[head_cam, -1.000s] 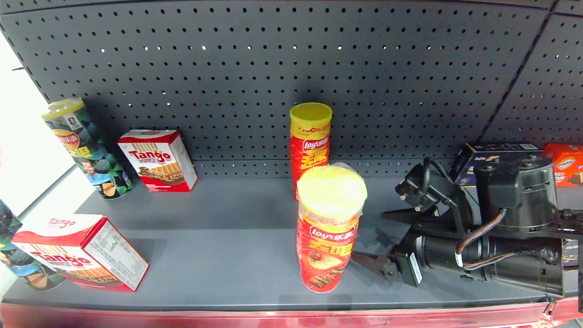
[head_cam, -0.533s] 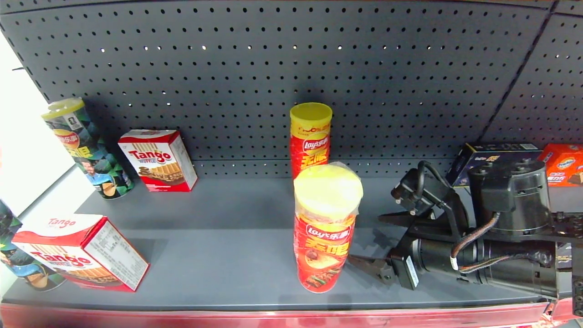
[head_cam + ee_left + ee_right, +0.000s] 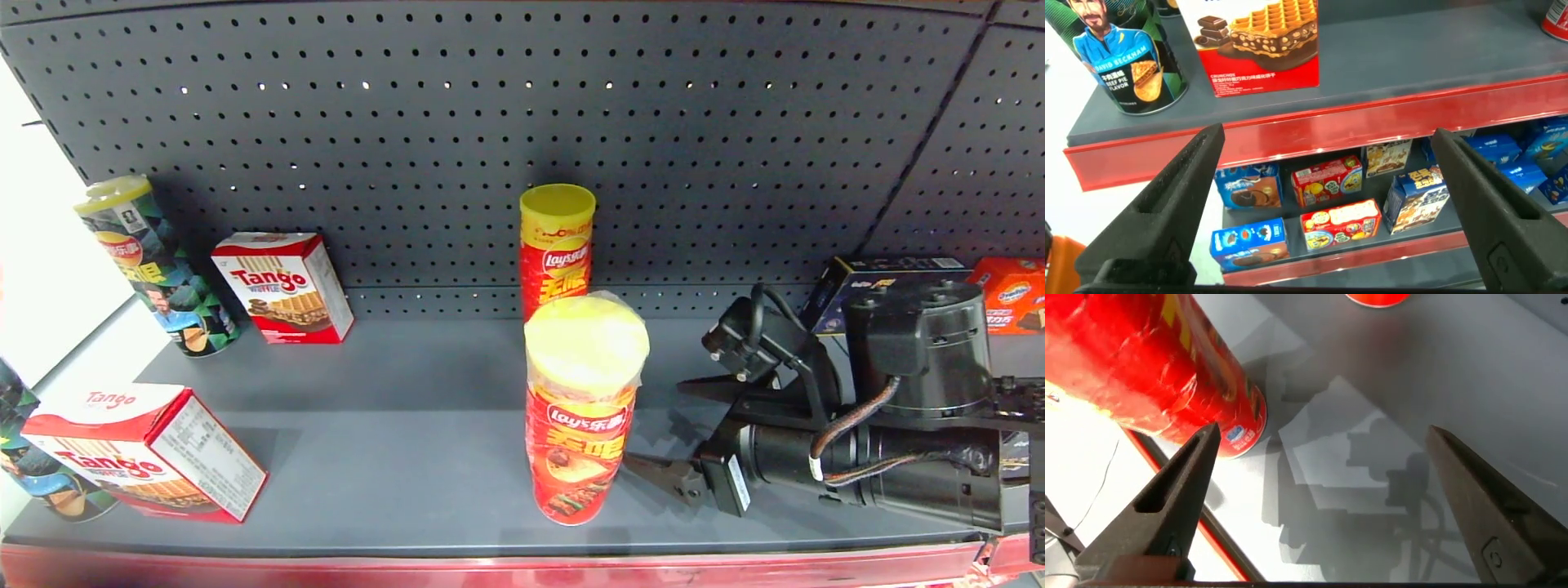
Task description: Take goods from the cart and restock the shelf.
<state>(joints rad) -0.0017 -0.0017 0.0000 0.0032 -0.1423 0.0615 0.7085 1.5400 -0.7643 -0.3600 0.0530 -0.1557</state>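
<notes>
A red chips can [image 3: 581, 425] with a yellow lid stands upright near the front of the grey shelf [image 3: 408, 425]; a second like can [image 3: 557, 245] stands behind it at the back wall. My right gripper [image 3: 673, 433] lies just right of the front can, open with one fingertip against it, holding nothing. In the right wrist view the front can [image 3: 1151, 367] is beyond one finger of the open right gripper [image 3: 1323, 433]. My left gripper [image 3: 1327, 135] is open and empty, out in front of the shelf's red front edge [image 3: 1315, 131].
A green chips can [image 3: 155, 269] and a wafer box [image 3: 282, 286] stand at the back left. Another wafer box [image 3: 147, 453] lies front left. A dark box [image 3: 849, 278] and an orange box [image 3: 1008, 290] sit back right. Lower shelves [image 3: 1339, 220] hold several small boxes.
The front can's top has shifted slightly left. My right arm has drifted a little left with its fingers still open.
</notes>
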